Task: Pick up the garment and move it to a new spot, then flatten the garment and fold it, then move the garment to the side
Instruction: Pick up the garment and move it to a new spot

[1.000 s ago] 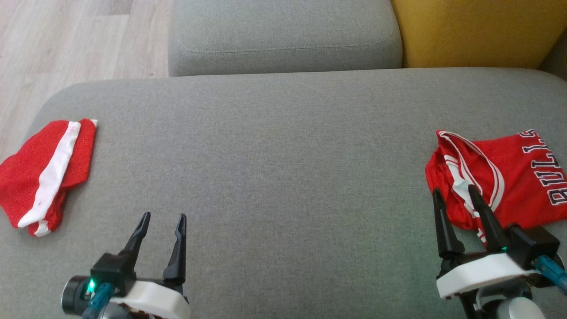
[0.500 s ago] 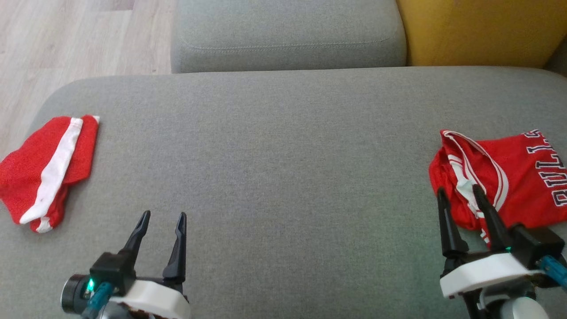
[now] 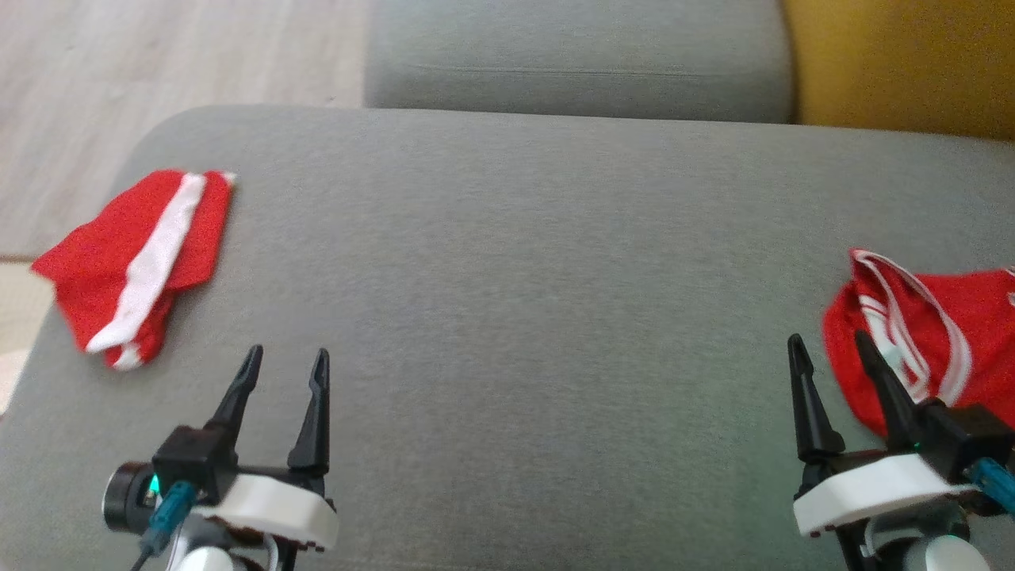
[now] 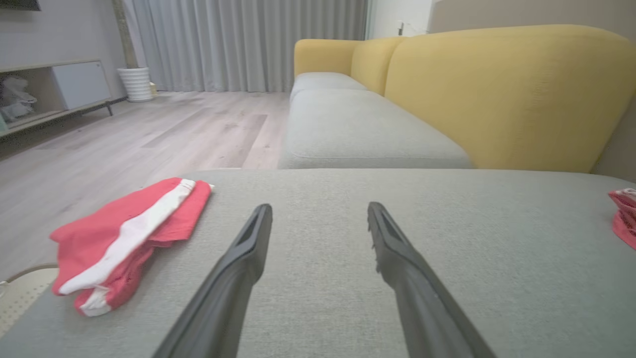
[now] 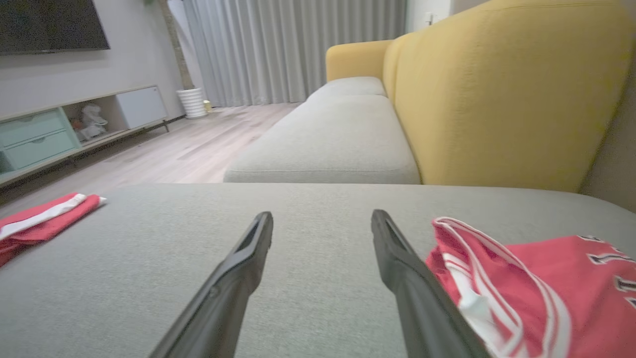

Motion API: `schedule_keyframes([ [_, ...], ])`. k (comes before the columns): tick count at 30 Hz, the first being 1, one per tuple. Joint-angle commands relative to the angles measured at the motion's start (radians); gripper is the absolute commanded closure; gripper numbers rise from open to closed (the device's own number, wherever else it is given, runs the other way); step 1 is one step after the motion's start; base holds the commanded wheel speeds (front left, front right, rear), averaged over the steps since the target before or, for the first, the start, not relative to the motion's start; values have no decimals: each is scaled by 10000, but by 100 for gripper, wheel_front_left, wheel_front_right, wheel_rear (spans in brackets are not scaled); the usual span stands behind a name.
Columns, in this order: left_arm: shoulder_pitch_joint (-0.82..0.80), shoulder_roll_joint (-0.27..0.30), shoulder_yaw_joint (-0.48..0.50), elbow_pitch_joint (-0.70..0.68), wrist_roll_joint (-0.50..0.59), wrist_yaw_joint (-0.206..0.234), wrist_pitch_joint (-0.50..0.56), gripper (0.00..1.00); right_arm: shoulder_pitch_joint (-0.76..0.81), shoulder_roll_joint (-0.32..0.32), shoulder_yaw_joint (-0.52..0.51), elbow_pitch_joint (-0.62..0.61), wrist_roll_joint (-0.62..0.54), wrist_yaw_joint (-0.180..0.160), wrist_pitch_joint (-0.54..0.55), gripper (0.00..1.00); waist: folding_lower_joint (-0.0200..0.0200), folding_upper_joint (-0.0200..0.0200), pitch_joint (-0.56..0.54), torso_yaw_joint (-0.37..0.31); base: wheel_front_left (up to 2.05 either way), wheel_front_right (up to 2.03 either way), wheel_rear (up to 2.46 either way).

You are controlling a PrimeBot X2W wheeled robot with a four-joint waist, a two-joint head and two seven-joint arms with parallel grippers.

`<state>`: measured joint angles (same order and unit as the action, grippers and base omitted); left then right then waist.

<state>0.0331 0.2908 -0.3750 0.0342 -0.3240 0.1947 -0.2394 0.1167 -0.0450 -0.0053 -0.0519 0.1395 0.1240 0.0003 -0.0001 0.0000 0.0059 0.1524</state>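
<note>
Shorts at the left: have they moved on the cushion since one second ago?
No. The shorts keep their place by the left edge of the cushion. The whole head view shifted, so it was the camera that moved.

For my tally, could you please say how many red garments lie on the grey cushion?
2: a red folded garment with white stripe, far left; a red white-trimmed jersey, far right, partly cropped.

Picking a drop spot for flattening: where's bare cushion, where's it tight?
Free: the wide grey cushion middle, between the red white-striped garment at left and the red jersey at right, ahead of the left gripper. Crowded: the right edge, where the right gripper sits beside the jersey.
</note>
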Motion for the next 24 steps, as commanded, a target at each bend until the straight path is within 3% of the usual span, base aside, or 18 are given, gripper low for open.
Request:
schedule_keyframes([
  [1,-553,180,414,-325,1,38,-98,0,-204,-53,254,-410,-29,67,11,0,1,0,31,502,0,0,0],
  [13,-350,225,855,-331,-169,297,-168,0,-98,-53,667,-850,86,67,202,0,1,0,-112,2973,0,0,0],
  [18,-174,260,943,-503,-181,444,-170,0,-70,-53,809,-950,140,67,213,0,1,0,-199,3475,0,0,0],
  [24,-74,344,1028,-548,-265,477,-170,0,-91,-53,889,-976,152,67,263,0,1,0,-240,3604,0,0,0],
])
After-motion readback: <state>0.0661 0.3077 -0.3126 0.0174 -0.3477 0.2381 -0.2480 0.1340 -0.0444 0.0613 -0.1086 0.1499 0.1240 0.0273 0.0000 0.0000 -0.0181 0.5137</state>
